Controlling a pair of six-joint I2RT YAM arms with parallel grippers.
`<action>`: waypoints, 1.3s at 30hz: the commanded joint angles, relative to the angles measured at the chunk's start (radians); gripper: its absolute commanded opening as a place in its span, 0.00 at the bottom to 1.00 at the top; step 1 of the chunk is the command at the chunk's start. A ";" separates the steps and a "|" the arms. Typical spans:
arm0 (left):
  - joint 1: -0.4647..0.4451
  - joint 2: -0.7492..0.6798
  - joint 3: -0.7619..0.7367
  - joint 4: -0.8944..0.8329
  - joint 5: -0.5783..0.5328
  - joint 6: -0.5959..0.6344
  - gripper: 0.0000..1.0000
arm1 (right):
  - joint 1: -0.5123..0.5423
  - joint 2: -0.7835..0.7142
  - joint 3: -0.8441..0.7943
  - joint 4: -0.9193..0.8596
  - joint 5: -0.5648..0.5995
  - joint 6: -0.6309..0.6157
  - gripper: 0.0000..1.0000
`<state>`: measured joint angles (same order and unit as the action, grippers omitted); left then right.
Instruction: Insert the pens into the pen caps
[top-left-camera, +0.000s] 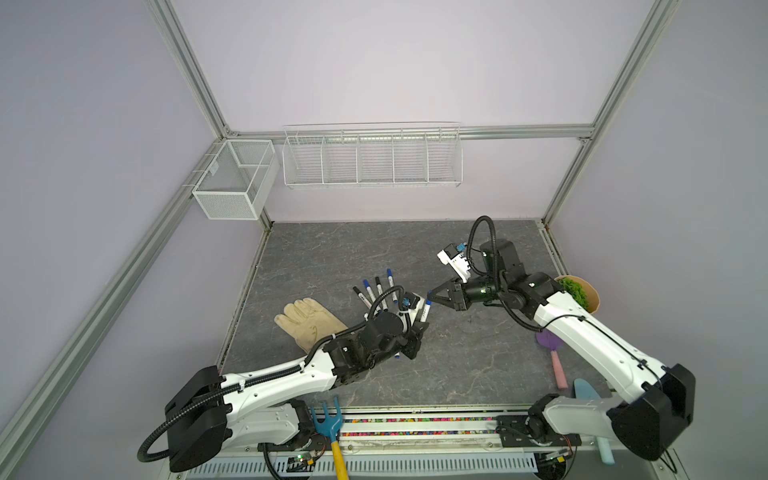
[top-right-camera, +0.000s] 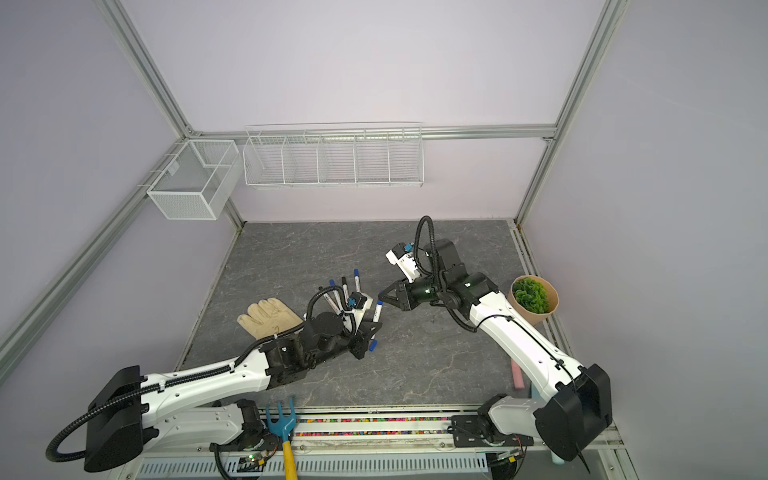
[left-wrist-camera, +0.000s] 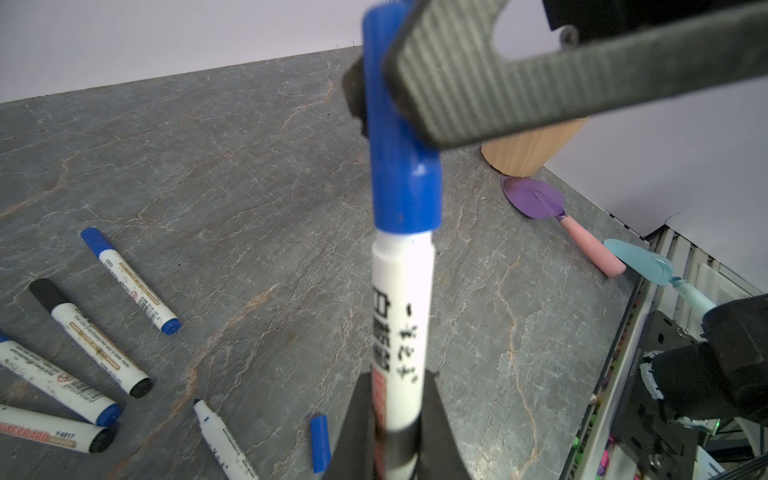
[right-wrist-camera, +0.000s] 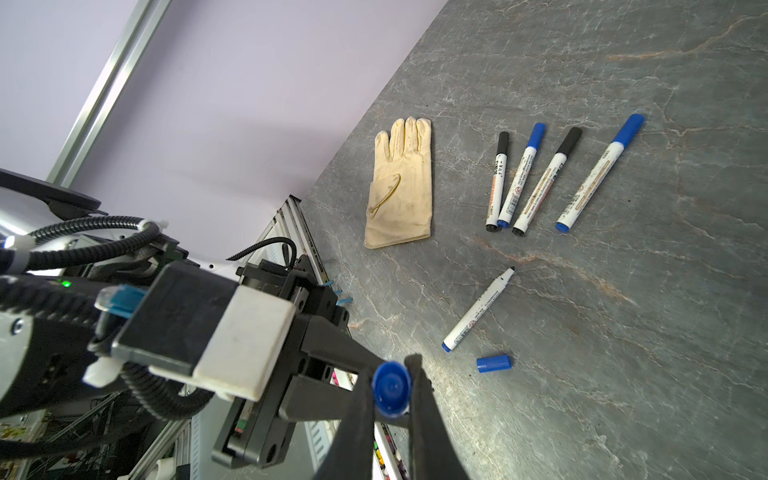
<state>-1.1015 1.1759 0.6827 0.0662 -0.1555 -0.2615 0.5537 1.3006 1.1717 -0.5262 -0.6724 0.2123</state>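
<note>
So the left gripper (left-wrist-camera: 399, 384) is clamped on the lower barrel of a white marker pen with black printed lettering (left-wrist-camera: 401, 311), held up off the grey stone-look tabletop (right-wrist-camera: 623, 332). The right gripper (right-wrist-camera: 392, 386) is squeezed onto the blue plastic cap (left-wrist-camera: 401, 166) sitting over that pen's tip, so both arms meet mid-table. Down on the table there are four capped white pens (right-wrist-camera: 540, 183) in a loose row near a cream fabric glove (right-wrist-camera: 401, 187). There's also one uncapped blue-plug pen (right-wrist-camera: 478, 309), with a loose stubby blue cap (right-wrist-camera: 493, 363) lying near its plug end.
</note>
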 joint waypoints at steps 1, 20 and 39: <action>0.043 0.000 0.086 0.119 -0.117 0.021 0.00 | 0.057 -0.006 -0.011 -0.267 -0.128 -0.035 0.09; 0.042 -0.011 0.013 0.150 -0.056 0.061 0.00 | 0.060 -0.032 0.007 -0.295 -0.170 -0.057 0.09; 0.013 0.004 -0.067 0.236 -0.026 0.078 0.00 | 0.053 -0.113 0.079 -0.165 0.193 -0.009 0.51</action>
<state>-1.0729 1.1713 0.6296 0.2646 -0.1638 -0.1814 0.6125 1.1954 1.2205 -0.7387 -0.5781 0.1932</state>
